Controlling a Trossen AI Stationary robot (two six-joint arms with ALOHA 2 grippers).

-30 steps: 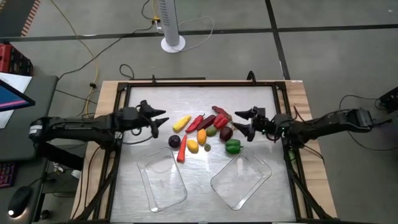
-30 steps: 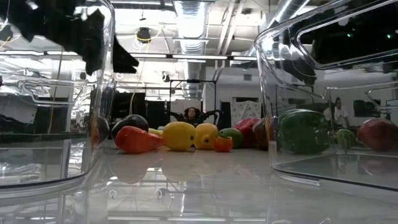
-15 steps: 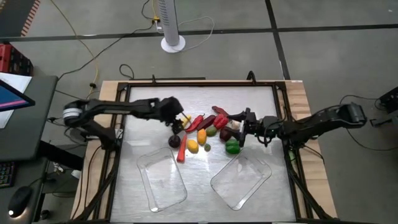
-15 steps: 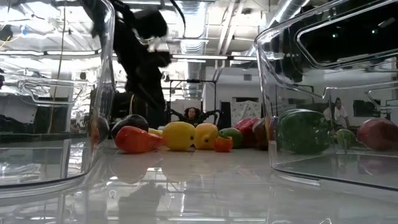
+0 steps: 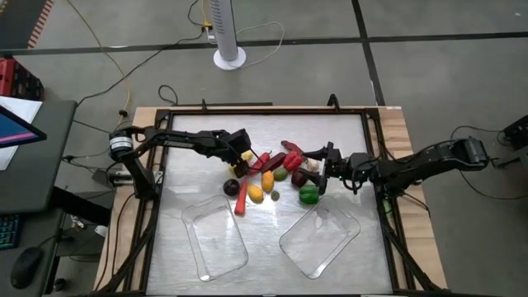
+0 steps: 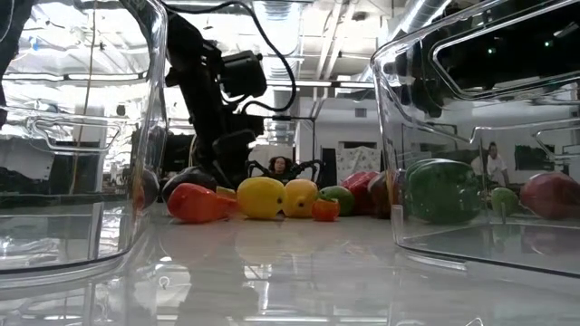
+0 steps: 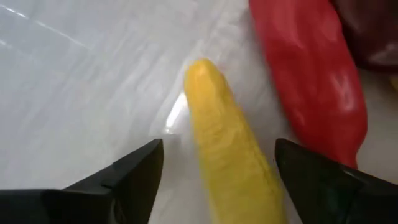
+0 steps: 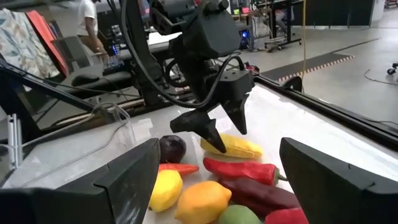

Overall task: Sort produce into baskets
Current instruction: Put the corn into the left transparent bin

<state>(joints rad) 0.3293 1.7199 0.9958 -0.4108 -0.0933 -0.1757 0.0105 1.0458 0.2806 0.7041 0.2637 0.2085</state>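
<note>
The produce lies in a heap at mid-table: yellow corn (image 5: pixel 241 162), red chillies (image 5: pixel 261 161), a dark purple piece (image 5: pixel 231 187), a green pepper (image 5: pixel 308 195), and yellow and orange pieces. My left gripper (image 5: pixel 244 162) is open and low over the corn (image 7: pixel 230 155), one finger on either side and apart from it. My right gripper (image 5: pixel 316 172) is open and empty at the heap's right side, beside a dark red piece (image 5: pixel 300 176). Two clear baskets (image 5: pixel 216 235) (image 5: pixel 320 238) lie nearer the front edge, with nothing in them.
A red chilli (image 7: pixel 311 81) lies right beside the corn, close to one left finger. The right wrist view shows my left gripper (image 8: pixel 214 134) standing over the corn (image 8: pixel 236 147). A black frame (image 5: pixel 264 111) rims the table. People show in the room behind.
My left gripper has gone toward the table's right edge to the heap and come down over the corn, its fingers staying open. My right gripper has barely moved, staying at the heap's right side. The produce has kept still.
</note>
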